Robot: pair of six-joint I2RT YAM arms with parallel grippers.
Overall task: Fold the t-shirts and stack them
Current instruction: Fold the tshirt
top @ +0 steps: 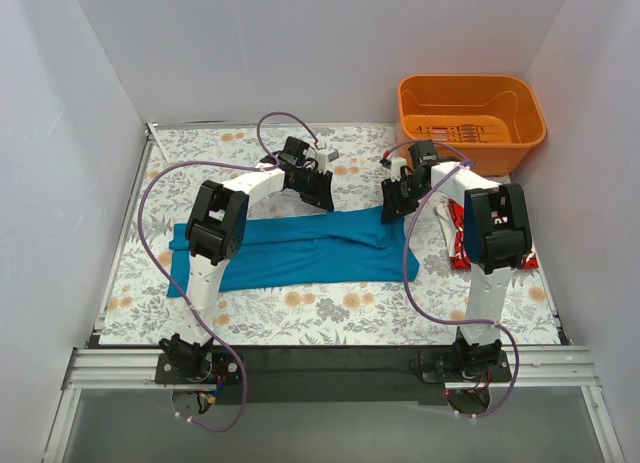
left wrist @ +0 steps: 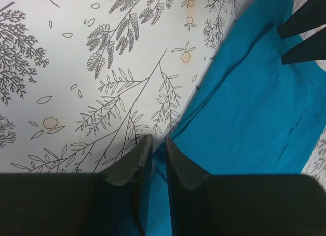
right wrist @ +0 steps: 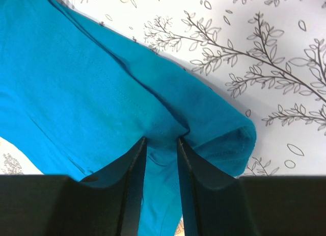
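Note:
The teal-blue t-shirt [top: 300, 251] lies spread across the middle of the flowered table. My left gripper [top: 317, 190] is at its far edge, closing on a fold of the teal cloth [left wrist: 239, 108]; the fold shows in the left wrist view [left wrist: 158, 144]. My right gripper [top: 397, 198] is at the shirt's far right corner, closing on bunched teal cloth [right wrist: 102, 83], seen between its jaws in the right wrist view [right wrist: 161, 141]. The red t-shirt [top: 458, 233] with white print lies at the right, mostly hidden behind my right arm.
An orange plastic basket [top: 470, 118] stands at the back right corner. White walls enclose the table on three sides. A black rail runs along the near edge [top: 330, 361].

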